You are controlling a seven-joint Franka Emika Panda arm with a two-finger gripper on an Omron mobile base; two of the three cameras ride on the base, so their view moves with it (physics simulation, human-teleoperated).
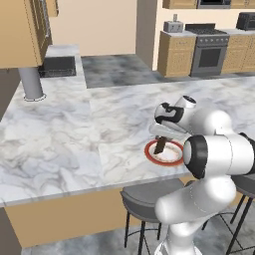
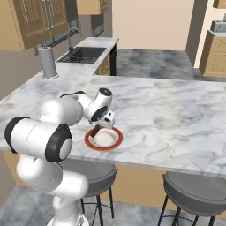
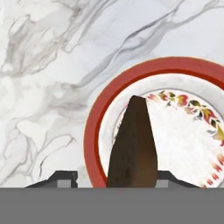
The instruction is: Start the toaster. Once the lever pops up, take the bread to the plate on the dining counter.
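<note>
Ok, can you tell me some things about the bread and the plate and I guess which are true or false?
1. The bread stands on edge over the plate. True.
2. The plate has a blue rim. False: it is red-orange.
3. The plate sits on the dining counter. True.
4. The bread is white. False: it is dark brown.
5. The hand is above the sink. False: it is over the plate.
</note>
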